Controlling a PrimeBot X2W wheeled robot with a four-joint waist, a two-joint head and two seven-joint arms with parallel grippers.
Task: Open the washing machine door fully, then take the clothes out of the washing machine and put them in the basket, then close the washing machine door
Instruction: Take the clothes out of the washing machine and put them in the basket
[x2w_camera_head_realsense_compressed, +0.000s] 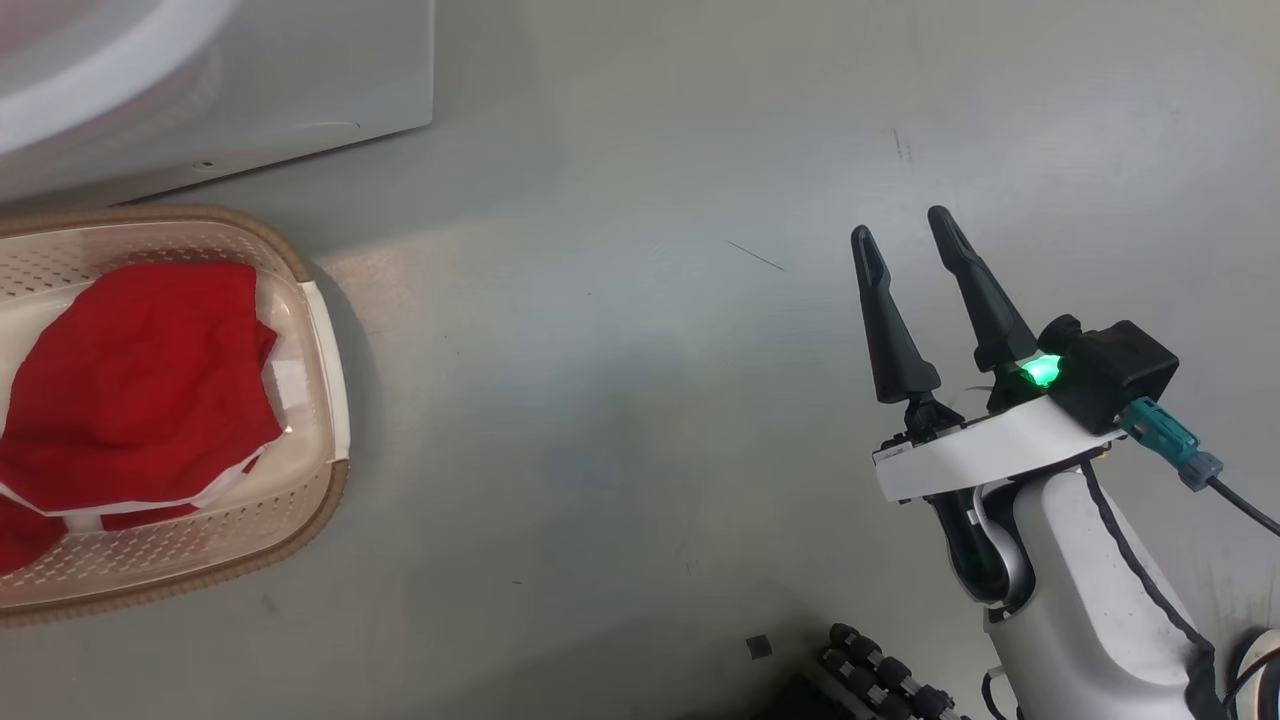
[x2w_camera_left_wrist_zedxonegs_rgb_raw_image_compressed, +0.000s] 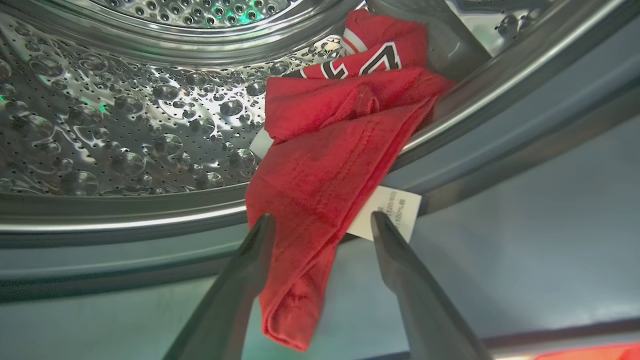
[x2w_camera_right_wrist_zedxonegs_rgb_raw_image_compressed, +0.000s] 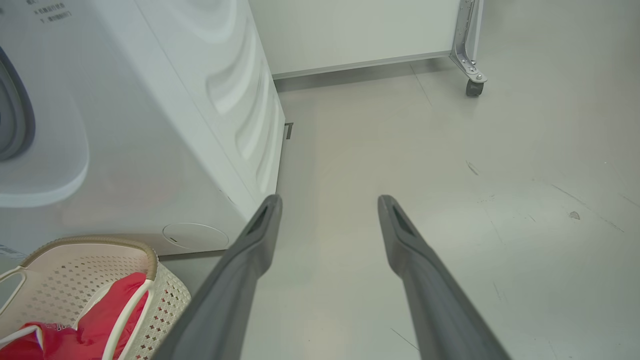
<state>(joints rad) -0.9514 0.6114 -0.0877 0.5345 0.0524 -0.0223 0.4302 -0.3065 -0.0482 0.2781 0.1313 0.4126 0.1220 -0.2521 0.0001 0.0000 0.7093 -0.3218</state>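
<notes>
Left gripper (x2w_camera_left_wrist_zedxonegs_rgb_raw_image_compressed: 322, 220) is holding its two dark fingers spread wide at the mouth of the washing machine (x2w_camera_head_realsense_compressed: 250, 90), pinching nothing. A red garment (x2w_camera_left_wrist_zedxonegs_rgb_raw_image_compressed: 330, 150) is spilling out of the perforated steel drum (x2w_camera_left_wrist_zedxonegs_rgb_raw_image_compressed: 125, 125), draping over the drum's lip and hanging down across the grey rubber seal (x2w_camera_left_wrist_zedxonegs_rgb_raw_image_compressed: 500, 150). Its lower fold is lying between the two fingers; whether either finger is touching the cloth cannot be told. White lettering is showing on the part of the garment lying deeper in the drum, and a small white tag (x2w_camera_left_wrist_zedxonegs_rgb_raw_image_compressed: 395, 210) is sticking out just beside the tip of one finger.

Right gripper (x2w_camera_head_realsense_compressed: 900, 228) is hovering over the bare grey floor (x2w_camera_head_realsense_compressed: 650, 400), well apart from the machine, its fingers likewise spread and empty. A green light is glowing at its base.

In the head view the basket (x2w_camera_head_realsense_compressed: 330, 500) is standing on the floor just in front of the washing machine's lower front panel. A second red garment (x2w_camera_head_realsense_compressed: 140, 370) with white trim is lying inside it, covering much of its bottom, with one white handle folded along the right end. In the right wrist view, a pale panel on a caster wheel (x2w_camera_right_wrist_zedxonegs_rgb_raw_image_compressed: 470, 87) is standing beyond the machine's side
</notes>
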